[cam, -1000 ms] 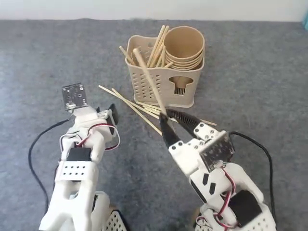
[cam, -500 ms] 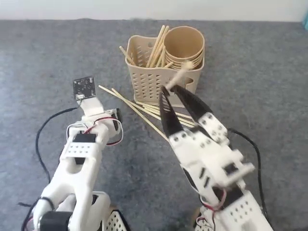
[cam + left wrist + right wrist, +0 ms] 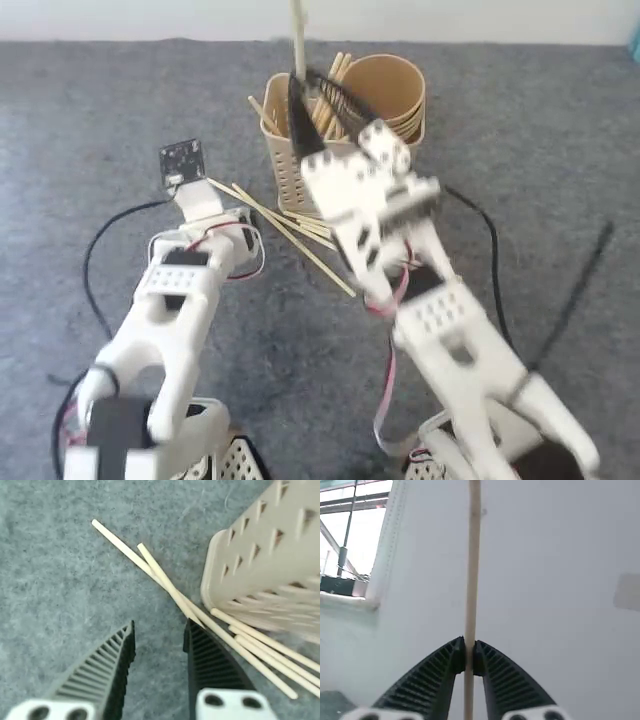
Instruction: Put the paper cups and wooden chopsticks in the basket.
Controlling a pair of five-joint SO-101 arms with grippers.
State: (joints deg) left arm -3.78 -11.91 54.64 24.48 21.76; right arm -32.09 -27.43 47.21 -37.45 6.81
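Chopstick (image 3: 297, 30) now upright above basket (image 3: 283, 165), earlier aslant.

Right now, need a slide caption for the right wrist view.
Right hand shut on a wooden chopstick, white wall behind.
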